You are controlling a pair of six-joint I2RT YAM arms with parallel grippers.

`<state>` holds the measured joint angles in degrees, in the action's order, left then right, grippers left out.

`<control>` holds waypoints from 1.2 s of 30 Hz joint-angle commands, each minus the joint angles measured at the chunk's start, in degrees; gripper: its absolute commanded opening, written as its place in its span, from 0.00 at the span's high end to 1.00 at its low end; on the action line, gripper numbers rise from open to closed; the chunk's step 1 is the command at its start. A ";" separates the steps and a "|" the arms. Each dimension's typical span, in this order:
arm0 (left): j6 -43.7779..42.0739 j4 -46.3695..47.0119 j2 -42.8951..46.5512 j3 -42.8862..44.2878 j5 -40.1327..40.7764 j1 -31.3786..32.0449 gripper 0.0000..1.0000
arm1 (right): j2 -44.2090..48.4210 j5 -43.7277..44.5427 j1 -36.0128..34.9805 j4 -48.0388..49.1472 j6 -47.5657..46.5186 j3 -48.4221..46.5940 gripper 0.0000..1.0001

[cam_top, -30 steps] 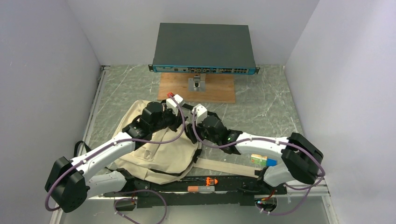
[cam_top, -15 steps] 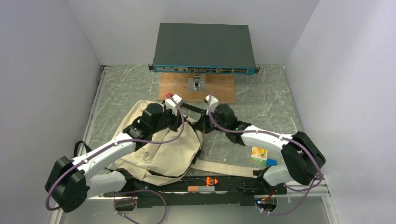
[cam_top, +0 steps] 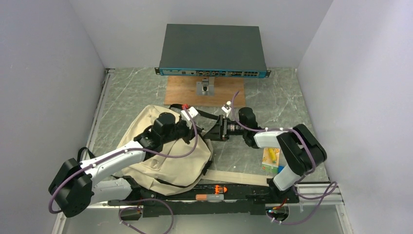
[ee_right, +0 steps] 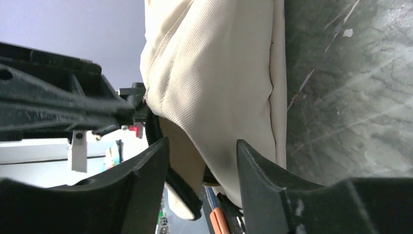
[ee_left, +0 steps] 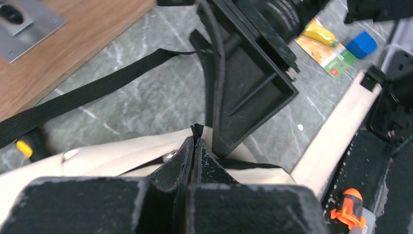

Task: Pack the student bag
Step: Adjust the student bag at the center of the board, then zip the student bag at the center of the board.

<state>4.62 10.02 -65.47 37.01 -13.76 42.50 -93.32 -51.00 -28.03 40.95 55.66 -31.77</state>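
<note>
The student bag (cam_top: 165, 163) is a beige canvas backpack with black trim, lying flat in front of my left arm. My left gripper (cam_top: 194, 131) is at its upper right edge. In the left wrist view this gripper (ee_left: 197, 141) is shut on a small black ribbed zipper tab (ee_left: 197, 129) of the bag (ee_left: 117, 152). My right gripper (cam_top: 215, 130) lies turned on its side, facing the same edge from the right. In the right wrist view it (ee_right: 202, 158) is open, with a fold of the bag's beige cloth (ee_right: 219, 73) just beyond its tips.
A dark network switch (cam_top: 213, 48) stands on a wooden board (cam_top: 204, 92) at the back. A snack packet and a blue piece (cam_top: 272, 161) lie under my right arm. A beige strap (cam_top: 234, 174) and an orange-tipped tool (cam_top: 214, 189) are near the front rail. A black strap (ee_left: 83, 100) crosses the table.
My right gripper has rolled onto its side, facing the bag's edge. The left gripper has shifted slightly right, still shut.
</note>
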 commanded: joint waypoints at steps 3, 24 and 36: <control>-3.40 1.40 1.57 1.59 0.63 4.89 1.00 | 12.11 4.63 2.48 -36.87 -18.00 -9.36 0.36; -7.05 4.64 1.41 -0.52 0.46 6.61 1.00 | 14.54 13.33 -3.38 -15.40 18.20 -5.24 0.41; -7.01 2.14 0.56 0.52 -1.23 7.72 0.87 | 12.80 22.36 -6.25 -28.01 13.36 -10.18 0.56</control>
<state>-2.85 11.00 -65.19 35.68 -10.63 48.97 -79.48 -31.97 -33.98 15.84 70.89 -38.81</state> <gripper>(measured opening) 0.081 0.440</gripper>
